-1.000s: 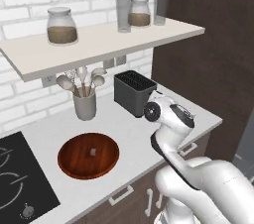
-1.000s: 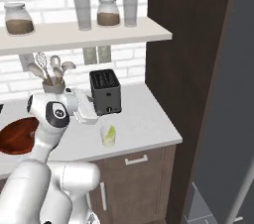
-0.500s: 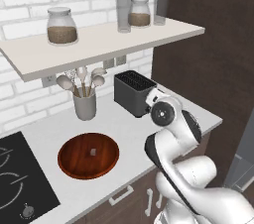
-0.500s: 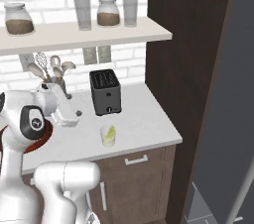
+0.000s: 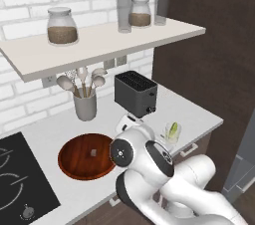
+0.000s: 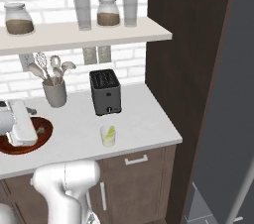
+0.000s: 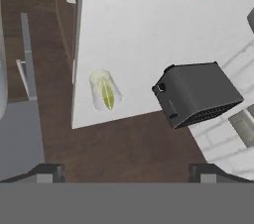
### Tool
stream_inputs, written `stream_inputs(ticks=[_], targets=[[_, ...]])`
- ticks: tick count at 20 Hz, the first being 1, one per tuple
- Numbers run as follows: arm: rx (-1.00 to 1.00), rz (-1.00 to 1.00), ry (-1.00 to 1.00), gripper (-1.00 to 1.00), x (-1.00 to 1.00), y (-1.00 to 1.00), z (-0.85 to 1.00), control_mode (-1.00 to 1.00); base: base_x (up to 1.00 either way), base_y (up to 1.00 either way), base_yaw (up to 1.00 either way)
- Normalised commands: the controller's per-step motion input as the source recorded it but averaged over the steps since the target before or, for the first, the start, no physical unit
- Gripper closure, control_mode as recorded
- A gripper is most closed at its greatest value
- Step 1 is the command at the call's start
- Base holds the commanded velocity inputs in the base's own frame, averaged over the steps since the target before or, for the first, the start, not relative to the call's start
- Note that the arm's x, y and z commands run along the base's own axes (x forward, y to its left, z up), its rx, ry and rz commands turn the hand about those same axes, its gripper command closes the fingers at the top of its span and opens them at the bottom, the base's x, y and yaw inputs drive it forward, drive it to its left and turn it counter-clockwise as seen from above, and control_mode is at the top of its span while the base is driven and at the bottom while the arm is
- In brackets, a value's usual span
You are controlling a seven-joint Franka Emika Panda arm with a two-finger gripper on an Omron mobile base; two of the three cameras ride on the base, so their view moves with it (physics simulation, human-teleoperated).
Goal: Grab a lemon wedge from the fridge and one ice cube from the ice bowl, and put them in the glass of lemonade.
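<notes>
The ice bowl lies on the counter left of the toaster, with one ice cube near its middle. The glass of lemonade stands near the counter's front edge, and a lemon wedge sits inside it. My gripper is open, its tips wide apart with nothing between them. In the right base view my white hand hangs in front of the bowl and covers much of it. The glass stands well to the right of the hand. The fridge's doors are only partly in view.
A dark toaster stands behind the glass. A grey utensil cup sits by the wall behind the bowl. A shelf with jars and tall glasses hangs above. A black hob is at the left, a dark tall panel at the right.
The arm has swung left along the counter, carrying the hand from beside the glass and toaster to the front right of the wooden bowl. The glass, bowl and ice cube have stayed put.
</notes>
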Motion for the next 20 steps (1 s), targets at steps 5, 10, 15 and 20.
stream_inputs(ticks=[5,10,15,20], targets=[[0.00,0.00,0.00,-1.00,-0.06,0.15,-0.01,-1.00,0.00,0.00,0.00],[0.00,0.00,0.00,-1.00,0.00,0.00,0.00,-1.00,0.00,0.00,0.00],[0.00,0.00,0.00,-1.00,-0.01,0.00,0.00,-1.00,0.00,0.00,0.00],[-0.11,0.01,0.15,-1.00,-0.60,0.55,-0.10,-1.00,0.00,0.00,0.00]])
